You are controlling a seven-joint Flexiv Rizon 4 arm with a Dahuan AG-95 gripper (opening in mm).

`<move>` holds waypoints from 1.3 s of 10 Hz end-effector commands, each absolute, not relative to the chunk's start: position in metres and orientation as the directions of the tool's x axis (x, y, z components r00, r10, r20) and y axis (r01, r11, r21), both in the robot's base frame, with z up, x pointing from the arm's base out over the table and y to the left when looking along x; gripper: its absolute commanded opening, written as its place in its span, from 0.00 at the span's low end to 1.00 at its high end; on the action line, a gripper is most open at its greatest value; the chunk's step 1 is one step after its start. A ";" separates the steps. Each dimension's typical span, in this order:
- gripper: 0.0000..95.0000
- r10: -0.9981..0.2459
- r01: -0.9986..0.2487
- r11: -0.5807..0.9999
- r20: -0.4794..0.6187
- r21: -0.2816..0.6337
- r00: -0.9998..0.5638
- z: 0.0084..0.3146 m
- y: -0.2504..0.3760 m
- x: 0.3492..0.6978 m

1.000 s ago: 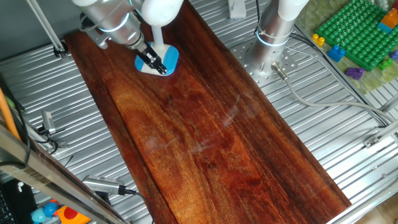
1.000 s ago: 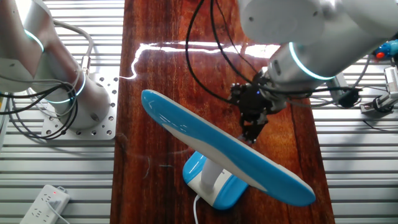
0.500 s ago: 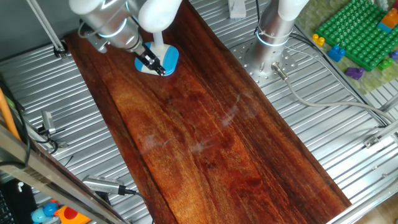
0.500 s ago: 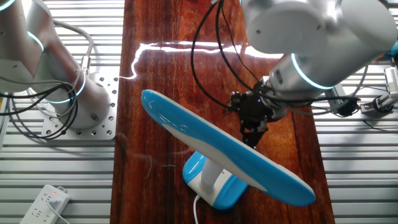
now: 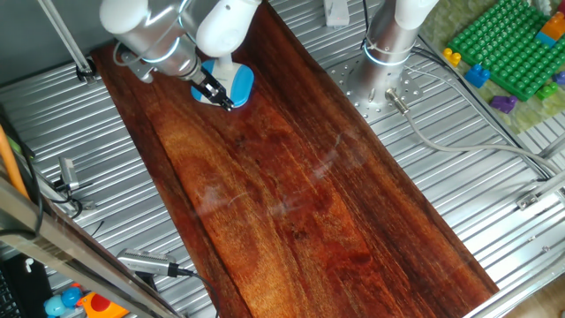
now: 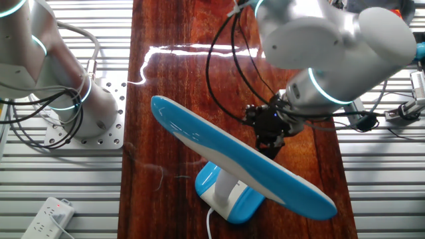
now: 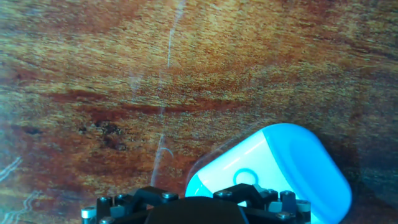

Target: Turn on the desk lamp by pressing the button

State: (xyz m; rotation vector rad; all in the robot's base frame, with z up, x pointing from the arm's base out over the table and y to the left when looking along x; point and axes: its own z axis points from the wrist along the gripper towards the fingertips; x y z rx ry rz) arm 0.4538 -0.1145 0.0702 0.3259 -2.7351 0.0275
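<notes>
Desk lamp (image 6: pixel 252 174) head across the pincer (image 6: pixel 267 145) (tips hidden), wooden tabletop (image 5: pixel 291 185) beneath

Even, fairly bright overhead light fills both fixed views, and they are sharp. A white glare streak (image 6: pixel 199 49) lies across the polished wooden tabletop (image 6: pixel 172 133) beyond the gripper (image 6: pixel 269 143), and paler sheen patches sit well away from it. The hand view is softer: the wood grain far ahead of the gripper (image 7: pixel 193 208) looks slightly blurred, the desk lamp (image 7: pixel 273 168) base glows saturated blue-white, and a dark shadow edges it, perhaps lens vignetting at the lower right corner.
</notes>
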 end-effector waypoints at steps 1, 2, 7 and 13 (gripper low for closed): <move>1.00 -0.238 -0.241 0.970 0.368 0.039 -0.899 0.065 -0.115 0.449; 1.00 -0.239 -0.242 0.970 0.363 0.039 -0.901 0.060 -0.114 0.446; 1.00 -0.248 -0.252 0.967 0.363 0.038 -0.898 0.046 -0.116 0.439; 0.80 -0.264 -0.266 0.963 0.354 0.042 -0.897 0.035 -0.126 0.432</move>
